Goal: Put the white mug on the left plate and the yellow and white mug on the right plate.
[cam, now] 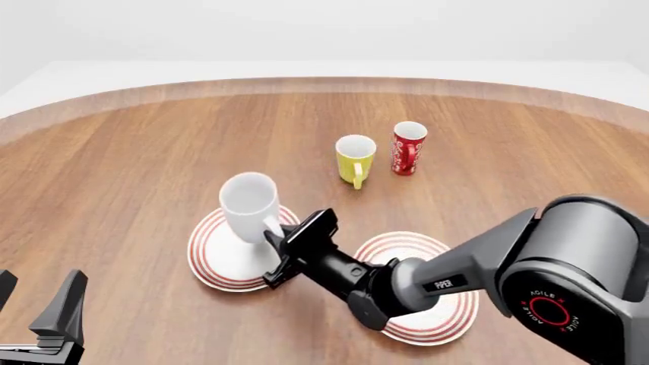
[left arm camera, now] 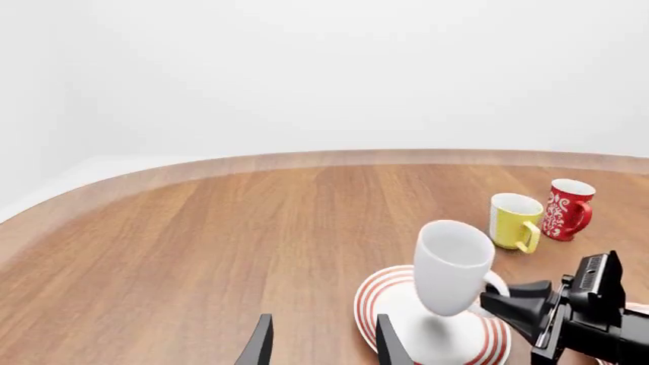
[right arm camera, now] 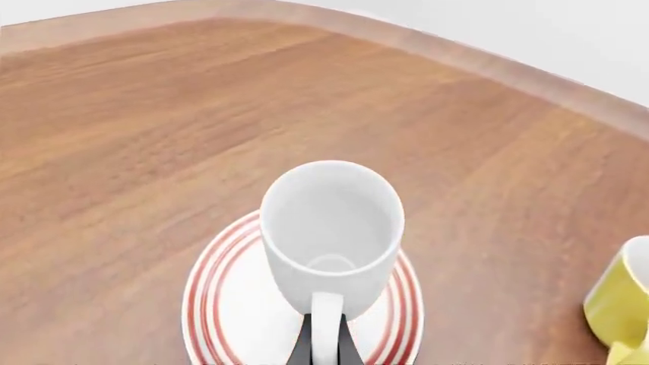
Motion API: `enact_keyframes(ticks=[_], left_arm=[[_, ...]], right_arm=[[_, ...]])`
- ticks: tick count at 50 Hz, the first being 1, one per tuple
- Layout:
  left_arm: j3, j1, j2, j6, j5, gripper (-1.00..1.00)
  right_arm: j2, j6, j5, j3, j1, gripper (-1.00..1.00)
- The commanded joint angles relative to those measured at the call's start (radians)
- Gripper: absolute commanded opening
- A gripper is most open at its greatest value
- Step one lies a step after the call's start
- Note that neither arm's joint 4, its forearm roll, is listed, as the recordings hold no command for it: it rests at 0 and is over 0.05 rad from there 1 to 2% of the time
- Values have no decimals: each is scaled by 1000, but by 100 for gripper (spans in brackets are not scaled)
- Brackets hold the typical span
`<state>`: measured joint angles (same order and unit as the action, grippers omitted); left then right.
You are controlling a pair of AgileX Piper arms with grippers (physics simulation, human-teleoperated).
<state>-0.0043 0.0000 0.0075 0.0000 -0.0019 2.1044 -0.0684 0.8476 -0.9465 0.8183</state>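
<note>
White lettering reading "PIPER" and "AGILEX" is showing on the right arm (cam: 476, 274), whose right gripper (cam: 272, 237) is clenching the white mug (cam: 249, 205) handle over the left plate (cam: 218, 262); the left gripper (cam: 36, 308) is sitting released.

The right plate (cam: 438, 323) is largely covered by the right arm in the front view, and in the left wrist view only a sliver shows at the picture's edge. The white mug (cam: 249, 204) hides the left plate's (cam: 208, 251) middle; whether its base touches the plate cannot be told. The yellow and white mug (right arm camera: 621, 308) is cut off in the right wrist view (handle barely showing). The right gripper's fingers (right arm camera: 302, 346) show only as tips beside the mug's handle.
</note>
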Motion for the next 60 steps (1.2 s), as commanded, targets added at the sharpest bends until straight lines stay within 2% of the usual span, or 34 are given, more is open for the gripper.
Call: enact_keyframes(ticks=[1, 24, 25, 40, 60], left_arm=[[0, 0, 0, 0, 0, 100], [0, 0, 0, 0, 0, 100], [0, 0, 0, 0, 0, 100], [0, 0, 0, 0, 0, 100], [0, 0, 0, 0, 0, 100]], right_arm=[[22, 5, -5, -13, 6, -100], [42, 6, -20, -34, -3, -100], [44, 5, -25, -37, -5, 100], [53, 17, -37, -50, -10, 100], [-9, 22, -4, 28, -41, 100]])
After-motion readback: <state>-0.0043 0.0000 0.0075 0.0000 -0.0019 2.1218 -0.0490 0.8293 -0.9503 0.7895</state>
